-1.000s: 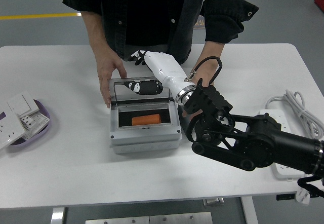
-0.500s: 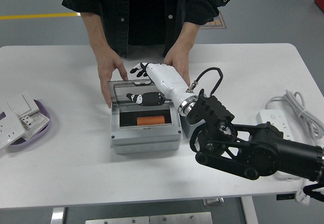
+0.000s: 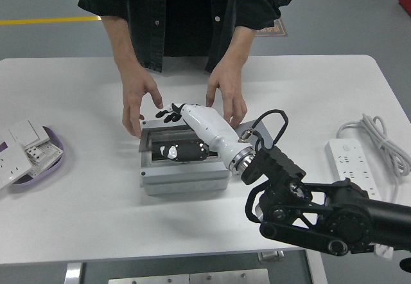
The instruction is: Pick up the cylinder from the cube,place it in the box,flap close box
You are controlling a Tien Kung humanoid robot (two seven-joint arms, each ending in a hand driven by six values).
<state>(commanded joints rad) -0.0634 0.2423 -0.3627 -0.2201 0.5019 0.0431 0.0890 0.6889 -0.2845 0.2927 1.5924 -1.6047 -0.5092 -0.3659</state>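
Head view: grey floor with a yellow line (image 3: 48,20) at top left, white worktop (image 3: 83,220) filling most of the frame.

Writing: partial white letters on the person's black shirt (image 3: 186,14), cut off by the top edge, roughly "NDE", not fully readable. No other legible labels.

Hidden or unclear: cylinder is not visible; the box's lid is nearly down and reflects the hand, so the contents cannot be seen. Cube is partly hidden behind the right hand. Left arm is out of frame. Person's head is cut off at the top.

Grey box (image 3: 185,178) sits mid-worktop with a glossy transparent lid (image 3: 183,148) tilted over it, not yet closed. Right hand (image 3: 168,113), black fingers on a white forearm shell, lies across the far right part of the lid, fingers loosely extended at the box's far edge, gripping nothing. Black right arm (image 3: 321,213) comes in from lower right with a black cable loop (image 3: 270,123) near the wrist.

Person stands at the far side: one hand (image 3: 138,97) touches the box's far left corner, the other hand (image 3: 226,94) hovers just behind its far right edge.

Left edge: purple dish (image 3: 52,157) holding white wall switch or socket plates (image 3: 22,146). Right edge: white power strip (image 3: 350,159) with coiled cord (image 3: 382,142), partly behind the arm.
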